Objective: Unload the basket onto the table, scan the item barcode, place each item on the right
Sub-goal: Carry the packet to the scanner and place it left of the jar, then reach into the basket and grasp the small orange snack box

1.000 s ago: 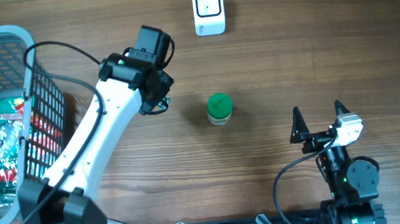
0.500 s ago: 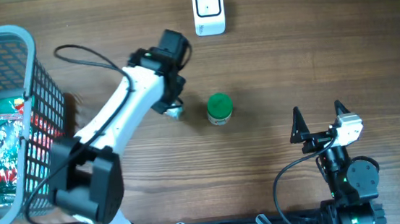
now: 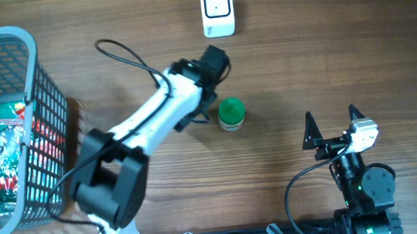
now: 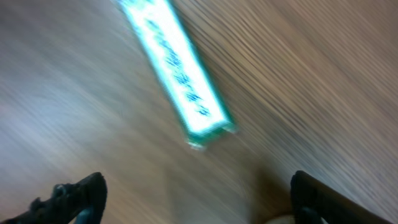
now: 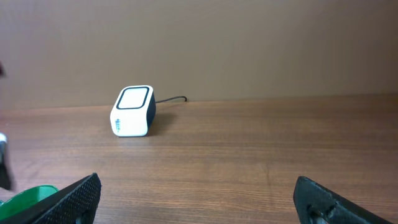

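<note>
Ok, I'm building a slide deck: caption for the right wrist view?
Open right gripper faces the scanner across the table, green item at lower left.

On the brown wooden bench [image 3: 338,45] are set a white boxy scanner [image 3: 216,10] by the far edge, a green-lidded jar [image 3: 231,113] and a green-white packet [image 4: 180,74] centrally, and a grey mesh basket [image 3: 4,31] at the left edge.

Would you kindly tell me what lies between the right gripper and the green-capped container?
Nothing: in the overhead view only bare table separates the right gripper from the green-capped container.
</note>
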